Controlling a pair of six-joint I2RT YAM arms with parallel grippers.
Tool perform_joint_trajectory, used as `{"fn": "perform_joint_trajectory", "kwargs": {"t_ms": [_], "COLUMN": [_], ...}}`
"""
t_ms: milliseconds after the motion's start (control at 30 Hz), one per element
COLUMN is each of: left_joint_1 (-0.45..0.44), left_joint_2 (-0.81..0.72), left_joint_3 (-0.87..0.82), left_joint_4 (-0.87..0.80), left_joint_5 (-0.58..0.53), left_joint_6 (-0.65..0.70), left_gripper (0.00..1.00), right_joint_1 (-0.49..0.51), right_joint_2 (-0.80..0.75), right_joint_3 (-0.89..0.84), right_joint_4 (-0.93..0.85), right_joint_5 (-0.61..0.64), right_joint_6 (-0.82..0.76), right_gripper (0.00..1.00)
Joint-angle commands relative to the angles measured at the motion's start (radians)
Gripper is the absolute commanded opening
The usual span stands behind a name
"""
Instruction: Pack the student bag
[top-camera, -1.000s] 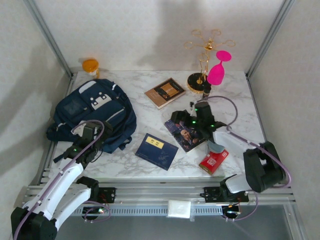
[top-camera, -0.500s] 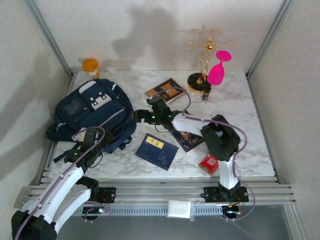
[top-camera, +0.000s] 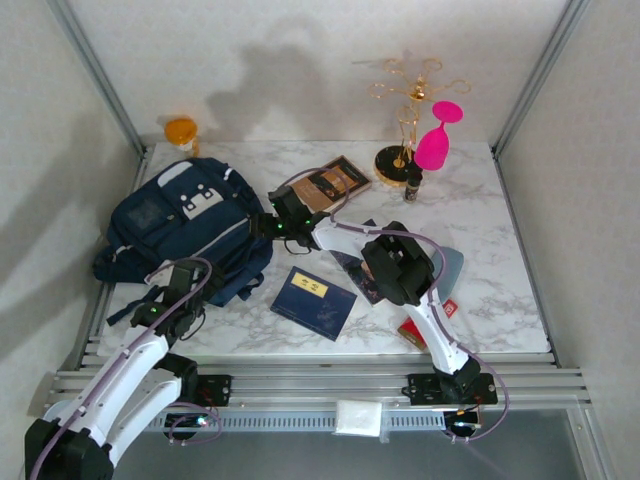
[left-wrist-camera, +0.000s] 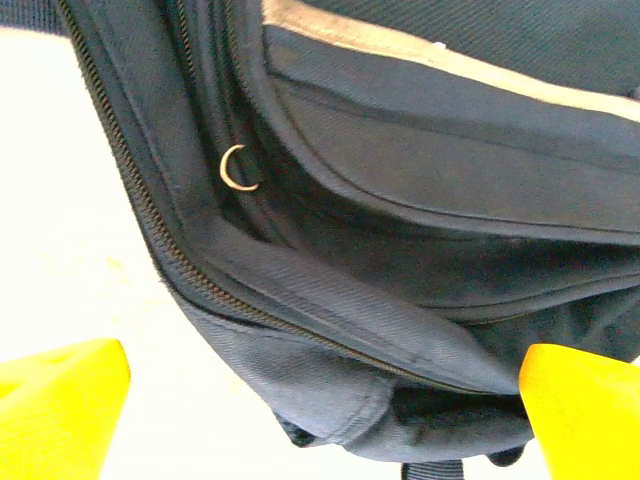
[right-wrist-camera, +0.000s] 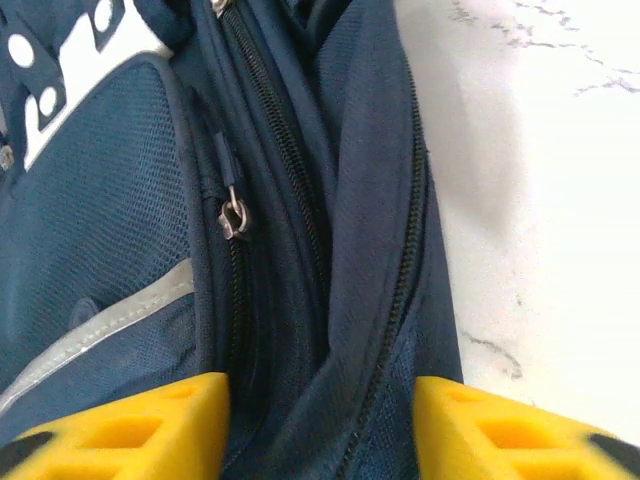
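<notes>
**Both arms at the bag, books spread on the marble**

The student bag (top-camera: 185, 215) lies flat on the left part of the marble table (top-camera: 490, 210). It reaches from near the far-left corner toward the near edge, with its white patches facing up.

The left gripper (top-camera: 180, 285) sits at the bag's near end. Seen from its wrist, the yellow fingers (left-wrist-camera: 60, 400) are spread wide and hold nothing. The bag's lower edge and a run of zip lie between them. A small metal ring (left-wrist-camera: 238, 167) shows in the fold above.

The right arm stretches across the middle of the table, and the right gripper (top-camera: 272, 222) is at the bag's right side. Its fingers (right-wrist-camera: 130, 425) stand part-way together with a ridge of navy fabric and zip between them. The cloth fills the gap, but I cannot tell whether it is pinched. A zip pull (right-wrist-camera: 233, 218) hangs just left of that ridge.

A dark blue booklet (top-camera: 313, 300) with a yellow label lies toward the near edge, just right of the bag. A brown book (top-camera: 340, 180) lies toward the far edge, and a magazine (top-camera: 352, 265) lies partly under the right arm. A red box (top-camera: 410, 330) sits close to the near edge.

Near the far edge, right of centre, a pink glass (top-camera: 436, 140) stands beside a gold wire stand (top-camera: 405, 95). An orange jar (top-camera: 181, 132) stands at the far-left corner.
</notes>
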Motion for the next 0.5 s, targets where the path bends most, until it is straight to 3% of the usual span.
{"fn": "perform_joint_trajectory", "kwargs": {"t_ms": [0, 133, 267, 467], "left_joint_1": [-0.008, -0.005, 0.006, 0.031], "left_joint_2": [0.004, 0.02, 0.037, 0.08], "left_joint_3": [-0.025, -0.052, -0.085, -0.099], "left_joint_4": [-0.011, 0.028, 0.096, 0.246], "left_joint_5": [-0.051, -0.058, -0.039, 0.019], "left_joint_6": [-0.069, -0.071, -0.071, -0.043], "left_gripper": [0.99, 0.99, 0.99, 0.99], "right_joint_1": [0.009, 0.01, 0.009, 0.016], "right_joint_2": [0.014, -0.019, -0.129, -0.352], "right_joint_3": [0.043, 0.042, -0.035, -0.201], "right_joint_4": [-0.02, -0.035, 0.025, 0.07], "right_joint_5": [0.011, 0.014, -0.018, 0.006], "right_joint_6": [-0.01, -0.026, -0.034, -0.06], "right_gripper": [0.34, 0.07, 0.0, 0.0]}}
